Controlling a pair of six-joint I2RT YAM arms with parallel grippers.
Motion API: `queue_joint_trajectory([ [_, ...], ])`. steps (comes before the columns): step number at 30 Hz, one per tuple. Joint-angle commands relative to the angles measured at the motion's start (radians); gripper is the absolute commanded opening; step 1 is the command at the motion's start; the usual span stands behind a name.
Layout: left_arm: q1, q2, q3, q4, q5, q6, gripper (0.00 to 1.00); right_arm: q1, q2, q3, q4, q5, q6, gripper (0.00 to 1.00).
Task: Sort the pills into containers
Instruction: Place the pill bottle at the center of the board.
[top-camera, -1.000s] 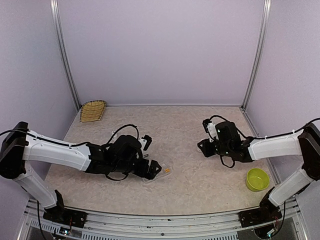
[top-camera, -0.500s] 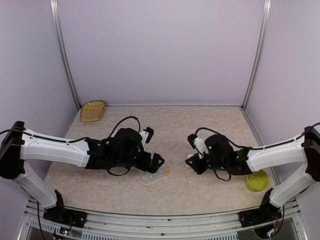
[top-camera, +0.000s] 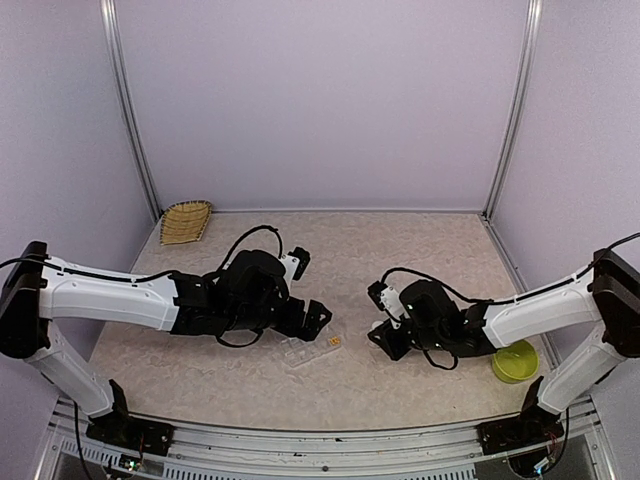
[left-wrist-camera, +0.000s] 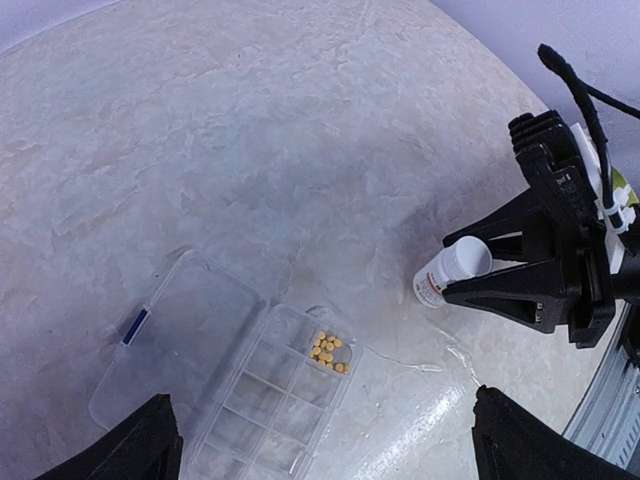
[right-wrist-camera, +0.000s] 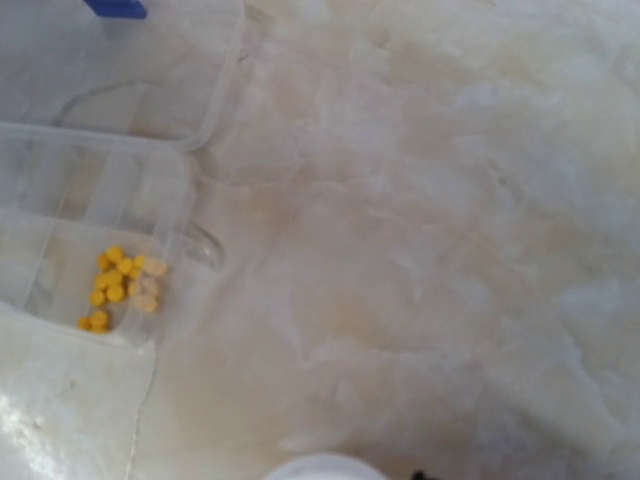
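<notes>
table pale, marbled, both arms reaching in low toward the middle. woven basket at far left corner, yellow-green bowl near right edge, both well apart from the action.

left gripper hangs just above the far side of the box. in its wrist view the jaws are spread wide, only the two dark fingers showing at the bottom corners, holding nothing, touching nothing. box sits between and below them.

right gripper is low near the table, right of the box, apart from it. from the left wrist view the right gripper has its jaws closed around a small white bottle, clamped at the open upper end, bottle tilted, labelled end pointing down at the table. cannot tell if the bottle touches the table. right wrist view shows only the bottle's white rim at the bottom edge, own fingers not really visible there.

box is clear, flat, lying open: lid flipped out flat with a blue tab, divided cells beside it.

pills orange-yellow, a small cluster in the one end cell nearest the right gripper, also seen at and as a speck.
</notes>
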Motion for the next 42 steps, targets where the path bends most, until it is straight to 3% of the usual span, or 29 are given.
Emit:
queue_joint_trajectory([
  [1, -0.006, -0.002, 0.026, -0.001, -0.004, 0.017, 0.99, 0.013, 0.024, -0.012, 0.012, 0.020, -0.004, 0.26],
  [8, -0.007, -0.008, 0.018, 0.002, 0.001, 0.016, 0.99, 0.017, 0.036, -0.006, 0.015, 0.018, -0.009, 0.32],
  [16, -0.007, 0.006, 0.021, 0.006, 0.007, 0.029, 0.99, 0.019, 0.015, 0.005, -0.011, 0.014, -0.022, 0.62],
  [23, -0.006, 0.065, 0.073, 0.012, 0.043, 0.104, 0.99, 0.011, -0.105, -0.031, -0.015, 0.022, -0.033, 0.82],
  [33, -0.025, 0.226, 0.217, -0.024, 0.142, 0.175, 0.99, -0.150, -0.328, -0.102, -0.100, 0.118, 0.082, 0.90],
  [42, -0.075, 0.393, 0.371, -0.093, 0.194, 0.221, 0.99, -0.323, -0.456, -0.188, -0.121, 0.138, 0.146, 0.90],
])
